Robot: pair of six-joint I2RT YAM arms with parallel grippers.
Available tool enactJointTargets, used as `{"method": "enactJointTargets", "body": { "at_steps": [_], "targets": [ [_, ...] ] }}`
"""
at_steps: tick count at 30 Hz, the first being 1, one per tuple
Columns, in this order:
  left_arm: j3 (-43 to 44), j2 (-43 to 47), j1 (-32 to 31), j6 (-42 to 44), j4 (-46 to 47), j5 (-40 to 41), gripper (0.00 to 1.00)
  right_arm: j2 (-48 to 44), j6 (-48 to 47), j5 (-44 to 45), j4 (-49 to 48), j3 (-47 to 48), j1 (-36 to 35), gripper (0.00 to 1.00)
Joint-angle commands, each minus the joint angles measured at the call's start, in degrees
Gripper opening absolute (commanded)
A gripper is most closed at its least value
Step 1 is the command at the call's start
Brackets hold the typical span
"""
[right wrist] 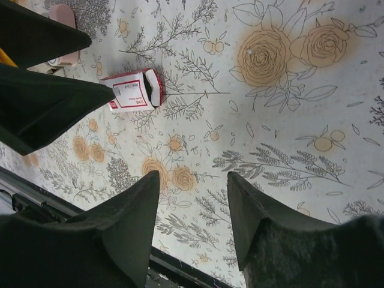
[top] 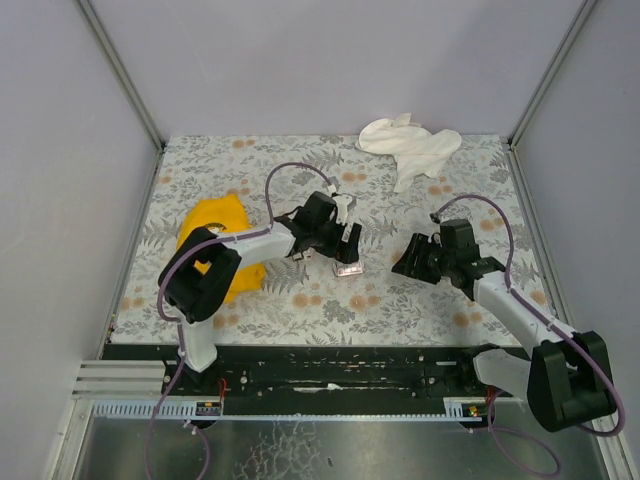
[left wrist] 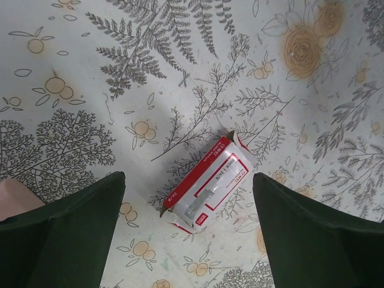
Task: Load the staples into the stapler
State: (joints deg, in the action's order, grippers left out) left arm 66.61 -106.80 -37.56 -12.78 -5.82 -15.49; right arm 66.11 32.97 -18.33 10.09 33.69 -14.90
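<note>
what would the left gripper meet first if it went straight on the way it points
Probably the staples box, lying on the table centred between the left gripper's open fingers; how far above it hangs is unclear.

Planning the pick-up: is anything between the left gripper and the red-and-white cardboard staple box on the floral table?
Nothing visible. The left gripper hangs open over the red-and-white cardboard staple box, which lies alone on the floral table cover, with only bare cover around it.

Red, pale-labelled staples box, flat and askew beneath the left gripper, between its fingers; pink stapler peeking just outside one.
</note>
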Motion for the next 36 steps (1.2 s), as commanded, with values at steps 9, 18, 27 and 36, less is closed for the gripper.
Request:
{"method": "enactJointTargets", "body": {
  "at_steps": [9,18,27,36],
  "targets": [
    [-1.4,-1.6,-6.4,9.2,-0.1,3.5,0.85,-4.5,0.6,-0.7,3.0,0.3,0.0,0.57],
    [-4.8,0.7,-10.6,10.4,-0.3,10.6,0.83,-6.2,0.8,-0.2,3.3,-0.6,0.0,0.57],
    [-6.0,1.4,-13.7,12.1,-0.2,17.9,0.64,-7.0,1.0,-0.1,3.2,-1.4,0.0,0.57],
    [-9.4,2.3,-17.5,12.1,1.0,20.9,0.48,-7.7,1.9,-1.8,2.6,-4.0,0.0,0.59]
  ]
}}
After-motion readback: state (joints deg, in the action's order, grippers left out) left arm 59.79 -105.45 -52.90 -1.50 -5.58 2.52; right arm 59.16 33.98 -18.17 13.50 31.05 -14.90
